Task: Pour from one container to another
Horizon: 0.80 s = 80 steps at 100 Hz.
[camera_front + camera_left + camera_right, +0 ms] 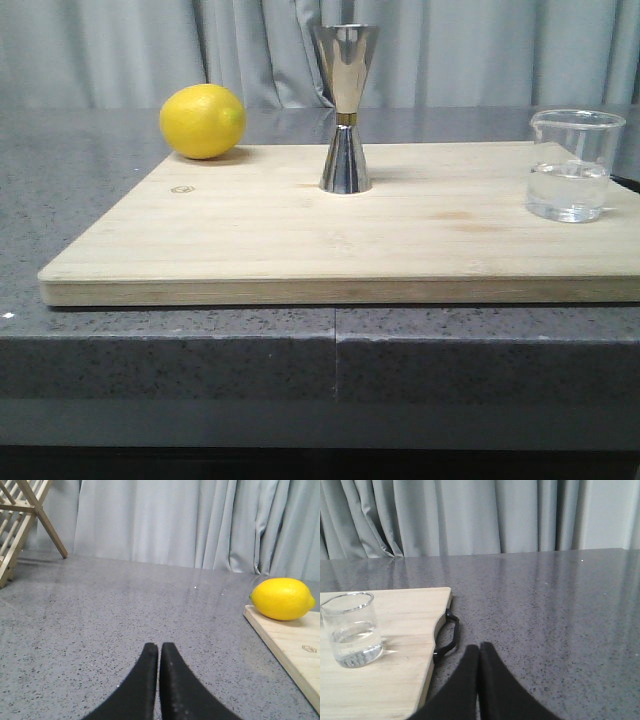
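Standing upright near the right edge of the wooden board [300,240], the glass beaker [574,166] holds clear liquid in its lower part. The steel jigger [346,108] stands upright toward the board's back middle, well apart from the beaker, a thin gold band round its waist. A lemon [202,121] lies at the board's back left corner. The board rests on the grey speckled counter [180,350], with a black handle [447,635] at its right end. Left pincer [159,652] and right pincer [479,652] each hover low over bare counter, fingers pressed together, gripping nothing. A wooden rack [22,515] stands far left.
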Motion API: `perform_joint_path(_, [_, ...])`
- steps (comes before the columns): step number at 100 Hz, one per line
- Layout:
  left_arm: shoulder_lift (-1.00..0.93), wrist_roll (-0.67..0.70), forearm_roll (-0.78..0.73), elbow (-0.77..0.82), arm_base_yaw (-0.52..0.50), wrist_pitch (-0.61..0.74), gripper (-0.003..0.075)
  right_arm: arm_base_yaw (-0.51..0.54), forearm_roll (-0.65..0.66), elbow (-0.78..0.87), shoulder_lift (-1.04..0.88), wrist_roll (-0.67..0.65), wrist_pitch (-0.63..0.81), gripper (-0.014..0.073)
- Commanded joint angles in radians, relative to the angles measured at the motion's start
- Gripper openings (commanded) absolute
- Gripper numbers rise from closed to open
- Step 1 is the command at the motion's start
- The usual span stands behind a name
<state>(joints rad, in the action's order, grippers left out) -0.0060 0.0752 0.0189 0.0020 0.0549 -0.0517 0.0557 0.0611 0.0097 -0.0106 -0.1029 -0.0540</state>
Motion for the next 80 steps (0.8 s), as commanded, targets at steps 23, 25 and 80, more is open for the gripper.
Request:
perform_joint_path(23, [0.114, -0.001, 0.116, -0.280, 0.008, -0.023, -0.0021, -0.004, -0.023, -0.257, 0.057, 0.003, -0.109, -0.0067])
perform_joint_path(25, [0.137, -0.001, 0.116, -0.307, 0.008, -0.037, -0.0021, -0.004, -0.023, -0.280, 0.074, 0.003, -0.120, -0.0067])
perform_joint_path(80, [0.782, -0.049, 0.241, -0.841, 0.076, -0.308, -0.0020, -0.004, -0.024, -0.629, 0.507, 0.003, -0.187, 0.0031])
